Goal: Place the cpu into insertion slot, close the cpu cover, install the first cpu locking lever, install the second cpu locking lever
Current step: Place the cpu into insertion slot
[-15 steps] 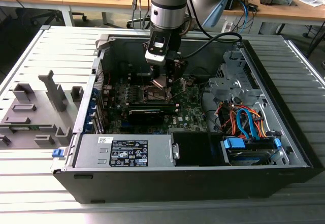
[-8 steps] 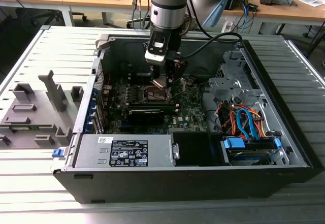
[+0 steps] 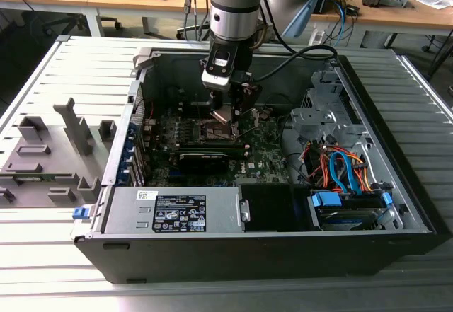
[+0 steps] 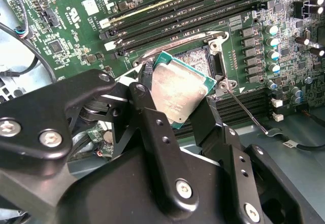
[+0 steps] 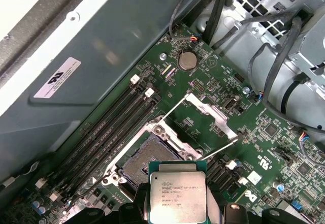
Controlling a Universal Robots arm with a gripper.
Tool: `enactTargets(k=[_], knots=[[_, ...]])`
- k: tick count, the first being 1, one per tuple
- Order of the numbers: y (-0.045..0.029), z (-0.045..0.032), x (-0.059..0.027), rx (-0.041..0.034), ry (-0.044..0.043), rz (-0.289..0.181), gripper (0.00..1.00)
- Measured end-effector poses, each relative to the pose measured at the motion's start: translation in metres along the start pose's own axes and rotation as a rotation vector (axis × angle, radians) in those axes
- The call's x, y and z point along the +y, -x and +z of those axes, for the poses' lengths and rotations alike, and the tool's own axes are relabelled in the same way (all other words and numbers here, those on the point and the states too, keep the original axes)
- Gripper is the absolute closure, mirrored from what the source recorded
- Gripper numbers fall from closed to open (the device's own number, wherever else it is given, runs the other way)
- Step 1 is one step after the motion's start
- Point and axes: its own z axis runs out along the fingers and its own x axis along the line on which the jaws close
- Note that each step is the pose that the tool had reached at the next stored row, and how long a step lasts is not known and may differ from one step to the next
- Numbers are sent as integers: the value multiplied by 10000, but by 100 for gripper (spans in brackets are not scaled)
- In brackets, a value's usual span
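Claw (image 4: 177,109) pinching cpu (image 4: 179,88) by opposite edges; chip tilted just above insertion slot (image 4: 199,56), not yet seated. In first wrist view, socket bare, cpu cover (image 5: 209,111) swung open beside it. Exterior view: arm reaching down into open computer case (image 3: 283,252) on slatted bench (image 3: 49,255).
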Motion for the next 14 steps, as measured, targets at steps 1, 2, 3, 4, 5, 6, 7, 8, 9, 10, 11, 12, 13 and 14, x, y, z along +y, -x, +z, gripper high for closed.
enactTargets(k=[1,2,3,4,5,6,7,8,9,10,11,12,13,14], knots=[[0,0,0,-1,-1,4,46],[0,0,0,-2,-2,8,46],[0,0,0,-2,-4,14,46],[0,0,0,-3,-4,18,46],[0,0,0,-3,-5,23,46],[0,0,0,-4,-5,27,46],[0,0,0,-4,-6,32,46],[0,0,0,-4,-7,38,46],[0,0,0,-5,-8,43,46],[0,0,0,-6,-8,47,46],[0,0,0,-6,-9,54,46],[0,0,0,-7,-10,58,46],[0,0,0,-8,-11,63,46],[0,0,0,-8,-12,68,46]])
